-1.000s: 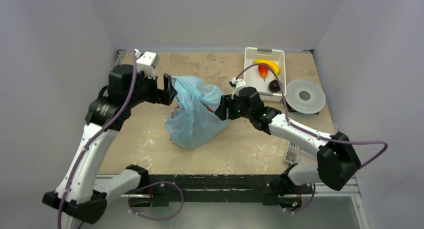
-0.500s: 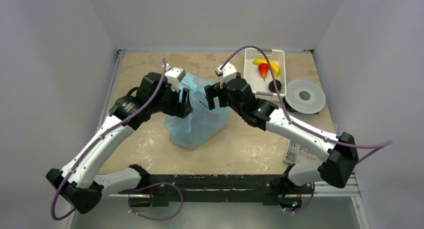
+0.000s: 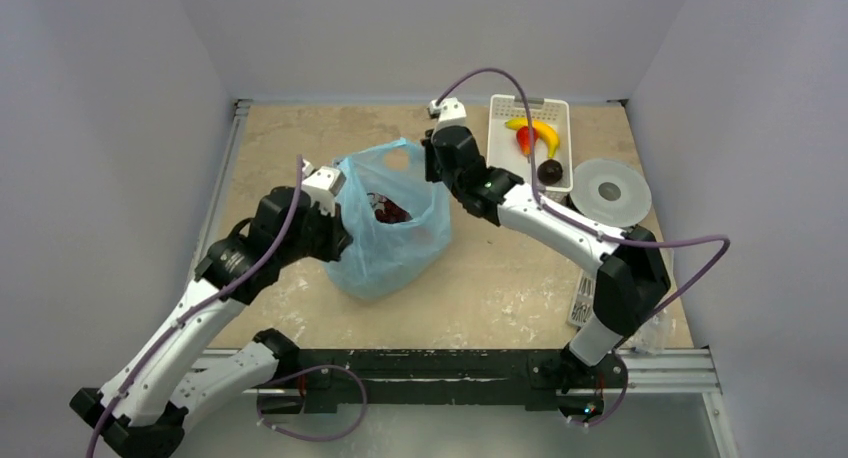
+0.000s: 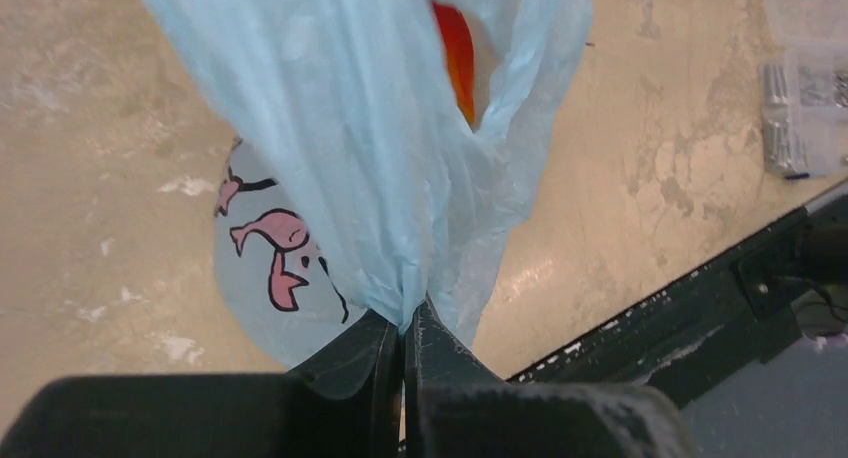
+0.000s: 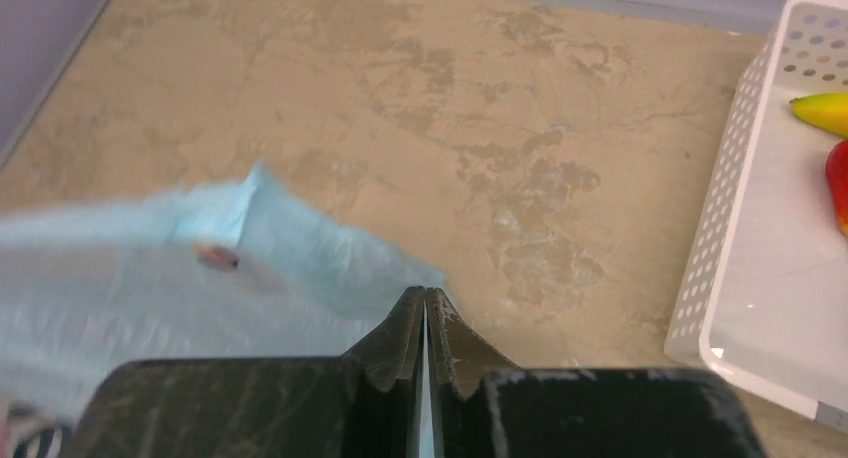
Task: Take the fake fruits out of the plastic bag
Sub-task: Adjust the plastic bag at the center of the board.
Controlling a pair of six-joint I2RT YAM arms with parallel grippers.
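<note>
From the top camera you see the plastic bag (image 3: 385, 258) a little left of the centre of the frame, resting on the table (image 3: 300, 128). Its mouth faces up toward the camera and is pulled open. The long axis of the opening runs from lower left to upper right, between your two grippers. The left gripper (image 3: 338, 226) is at the left edge of the mouth and the right gripper (image 3: 432, 170) at the upper right edge. In this view you cannot tell how their jaws stand. Inside the opening lies the dark grape bunch (image 3: 390, 210). In the upper right stands the white basket (image 3: 497, 128) with a banana (image 3: 538, 130) and a red pear-shaped fruit (image 3: 525, 143), well apart from the bag.

In the left wrist view the jaws of the left gripper (image 4: 405, 323) are pressed together on a gathered fold of the bag (image 4: 340, 128). The film widens from the fingers toward the top of the frame. The red-orange fruit (image 4: 458, 48) shows inside the fold at top centre, its long axis about vertical in the frame. The pink cartoon print (image 4: 275, 253) is on the lower left of the bag.

In the right wrist view the jaws of the right gripper (image 5: 423, 308) are closed, with a thin blue edge of the bag (image 5: 250, 268) between them. The bag spreads to the left and is blurred. The basket (image 5: 720, 208) is at the right edge.
</note>
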